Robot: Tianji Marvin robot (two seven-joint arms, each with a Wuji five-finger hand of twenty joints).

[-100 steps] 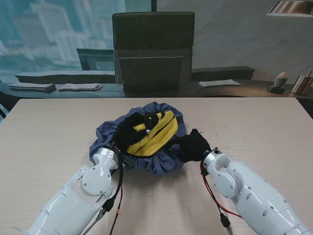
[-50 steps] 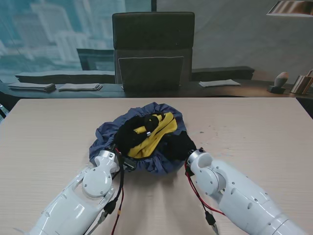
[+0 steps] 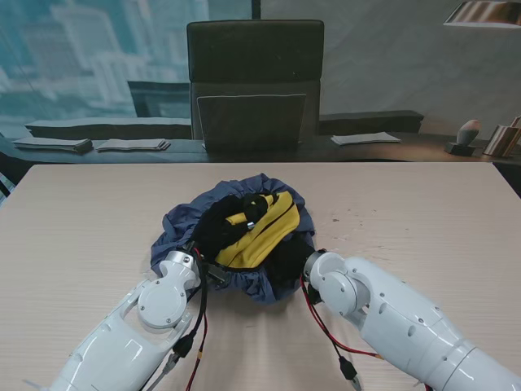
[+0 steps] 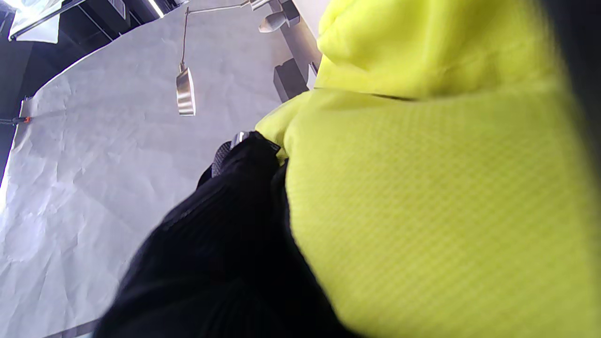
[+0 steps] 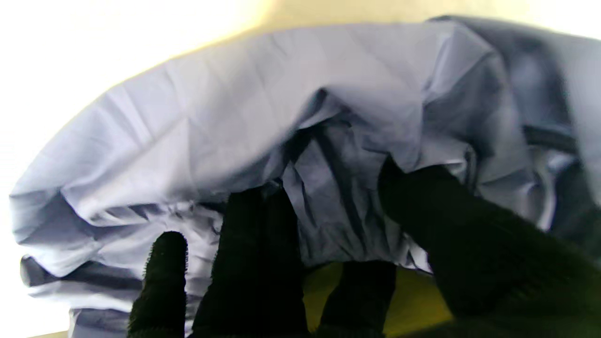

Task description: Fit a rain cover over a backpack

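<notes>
The left hand presses closed on the yellow backpack at table centre to steady it, while the right hand reaches for the blue rain cover hem to draw it over

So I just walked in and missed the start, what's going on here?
A two-armed robot is fitting a blue rain cover over a yellow backpack on the table. The left hand presses on the backpack, and the right hand is tucked into the cover's gathered edge nearest the robot. Much of the yellow is not yet covered.
</notes>
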